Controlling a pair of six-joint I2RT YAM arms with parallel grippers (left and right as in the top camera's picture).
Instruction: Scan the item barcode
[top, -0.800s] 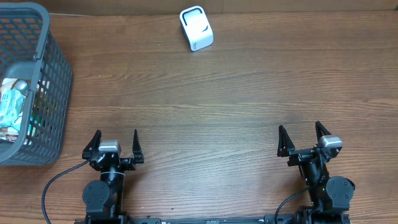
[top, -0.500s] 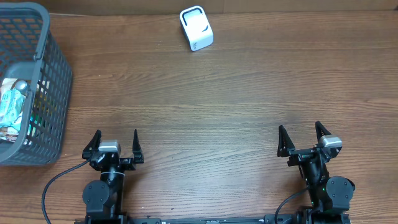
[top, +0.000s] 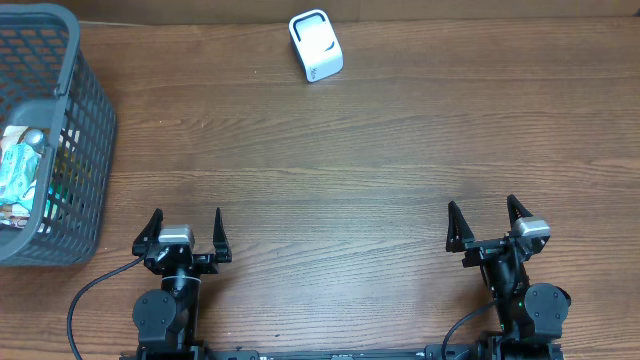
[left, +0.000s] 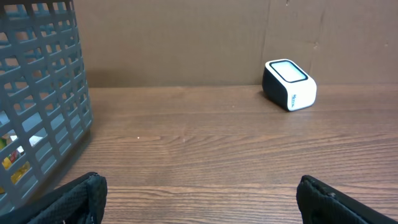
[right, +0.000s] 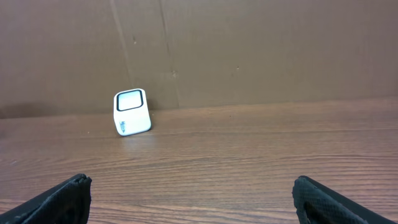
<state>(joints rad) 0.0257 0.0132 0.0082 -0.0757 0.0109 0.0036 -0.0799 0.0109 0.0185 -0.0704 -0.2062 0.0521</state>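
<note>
A white barcode scanner with a dark window stands at the far edge of the wooden table; it also shows in the left wrist view, scanner, and the right wrist view, scanner. Packaged items lie inside the grey basket at the left; which one bears the barcode I cannot tell. My left gripper is open near the front edge, left of centre, nothing between its fingers. My right gripper is open at the front right, also holding nothing.
The basket's mesh wall fills the left of the left wrist view. A brown cardboard wall rises behind the table's far edge. Bare wood lies between the grippers and the scanner.
</note>
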